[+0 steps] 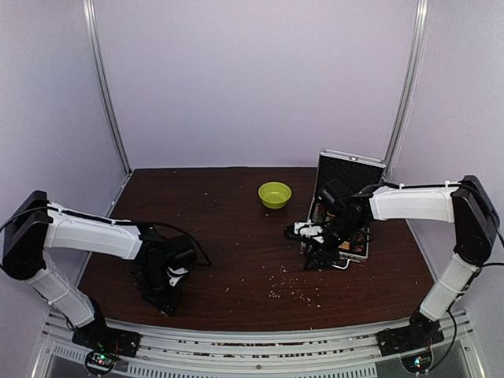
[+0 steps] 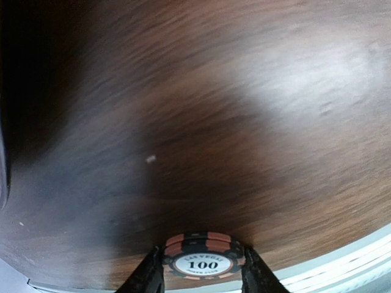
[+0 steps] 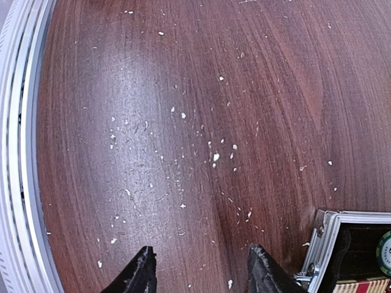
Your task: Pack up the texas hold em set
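Note:
The silver metal case [image 1: 346, 206] stands open at the right of the table, its black-lined lid upright; its corner also shows in the right wrist view [image 3: 342, 244] with a chip edge inside. My left gripper [image 1: 164, 298] is low over the table's near left, shut on a small stack of black-and-orange "100" chips [image 2: 203, 256] between its fingers [image 2: 149, 274]. My right gripper [image 1: 319, 253] hovers just left of the case, open and empty, its fingertips [image 3: 143, 268] spread over bare wood. Card decks and dice are not visible.
A lime-green bowl [image 1: 274, 194] sits at the back centre. White crumbs [image 1: 287, 285] lie scattered on the dark wooden table [image 1: 228, 236] in front of the case. A metal rail [image 1: 260, 339] runs along the near edge.

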